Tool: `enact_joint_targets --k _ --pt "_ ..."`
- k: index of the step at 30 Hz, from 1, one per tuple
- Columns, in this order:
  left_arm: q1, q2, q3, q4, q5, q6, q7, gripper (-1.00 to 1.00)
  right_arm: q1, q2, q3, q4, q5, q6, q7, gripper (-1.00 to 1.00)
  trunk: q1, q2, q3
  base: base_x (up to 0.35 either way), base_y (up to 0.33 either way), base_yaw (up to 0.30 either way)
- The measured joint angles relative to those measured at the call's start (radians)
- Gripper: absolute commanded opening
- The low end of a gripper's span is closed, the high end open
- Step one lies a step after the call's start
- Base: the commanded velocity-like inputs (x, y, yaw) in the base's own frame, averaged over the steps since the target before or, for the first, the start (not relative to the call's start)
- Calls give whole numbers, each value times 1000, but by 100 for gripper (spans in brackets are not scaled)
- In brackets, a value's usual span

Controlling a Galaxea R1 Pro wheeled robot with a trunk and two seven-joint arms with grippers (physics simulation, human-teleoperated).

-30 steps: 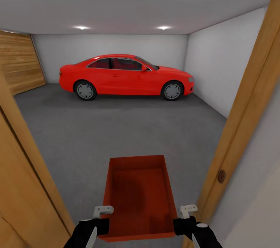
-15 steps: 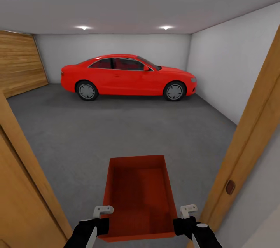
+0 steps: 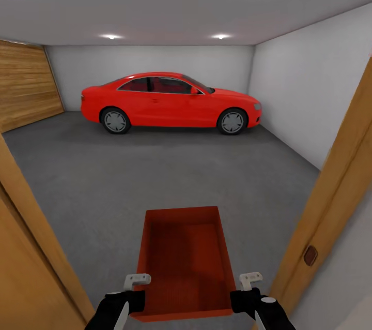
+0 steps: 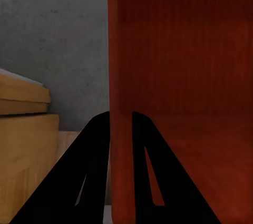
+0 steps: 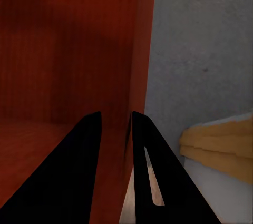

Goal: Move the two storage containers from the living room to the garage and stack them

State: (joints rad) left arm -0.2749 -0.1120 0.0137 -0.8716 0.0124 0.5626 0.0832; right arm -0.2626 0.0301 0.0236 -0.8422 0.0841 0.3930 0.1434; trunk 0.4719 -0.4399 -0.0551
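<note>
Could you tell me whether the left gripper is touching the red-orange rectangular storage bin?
Touching: in the left wrist view, the left gripper has one black finger on each side of the red-orange rectangular storage bin's thin wall, no gap visible.

red-orange rectangular bin (image 3: 185,263): matt, finely ribbed bottom
dark grey floor (image 3: 155,175): mottled concrete
door frame (image 3: 330,185): smooth wood

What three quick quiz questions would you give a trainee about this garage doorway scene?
1. True or false: each claw, the left claw and the right claw, pinches a side wall of the storage container.
2. What is parked by the far wall?
3. The floor ahead is: A) wood planks, B) grey concrete, C) carpet.

Key: 1 true; 2 a red car; 3 B.
</note>
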Motion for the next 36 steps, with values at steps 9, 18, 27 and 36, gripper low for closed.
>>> enact_joint_targets --k 9,18,27,36 --pt "0 0 0 0 0 0 0 -100 0 0 0 0 0 0 0 -100 0 0 0 296 0 0" --pt "0 0 0 0 0 -1 0 -100 0 0 0 0 0 -1 -1 -100 0 0 0 24 0 0" --pt "0 0 0 0 0 -1 0 -100 0 0 0 1 0 -2 -1 -100 0 0 0 71 48 0" --pt "0 0 0 0 0 -1 0 -100 0 0 0 0 0 -2 0 -100 0 0 0 40 29 0"
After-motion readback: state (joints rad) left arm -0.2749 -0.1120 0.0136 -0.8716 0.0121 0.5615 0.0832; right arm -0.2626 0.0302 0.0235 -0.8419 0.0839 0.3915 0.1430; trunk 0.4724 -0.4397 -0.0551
